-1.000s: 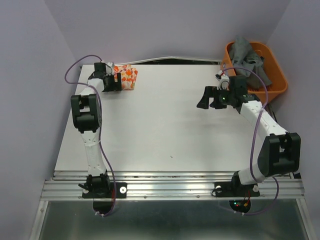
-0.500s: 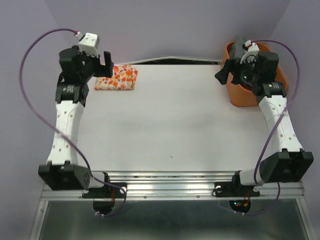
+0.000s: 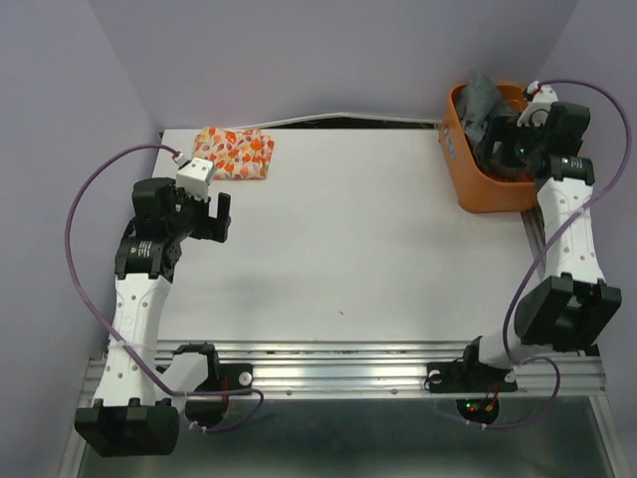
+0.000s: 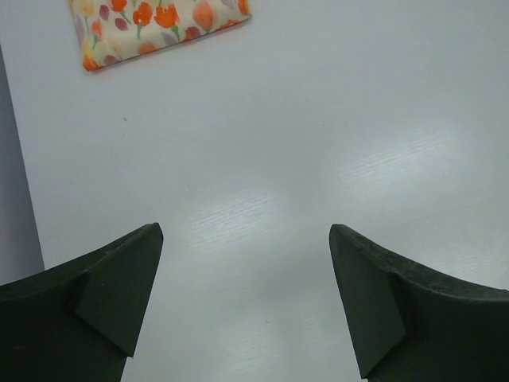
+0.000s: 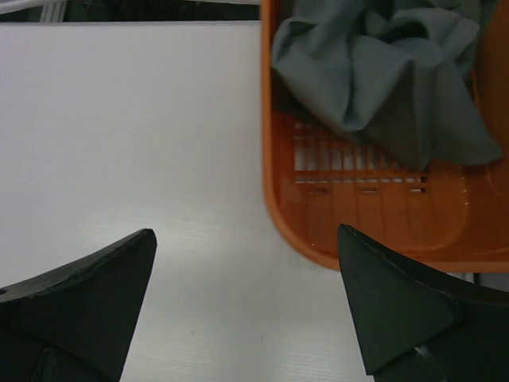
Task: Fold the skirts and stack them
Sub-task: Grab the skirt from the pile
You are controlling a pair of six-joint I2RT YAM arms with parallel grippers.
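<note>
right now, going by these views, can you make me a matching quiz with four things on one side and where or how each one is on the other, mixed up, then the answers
Things:
1. printed skirt
2. grey skirt
3. basket
4. left gripper

Place or state:
a. orange, at the far right corner of the table
b. open, over bare table, holding nothing
c. folded flat at the table's far left corner
d. crumpled inside the basket

Pairs: 1-c, 2-d, 3-a, 4-b
</note>
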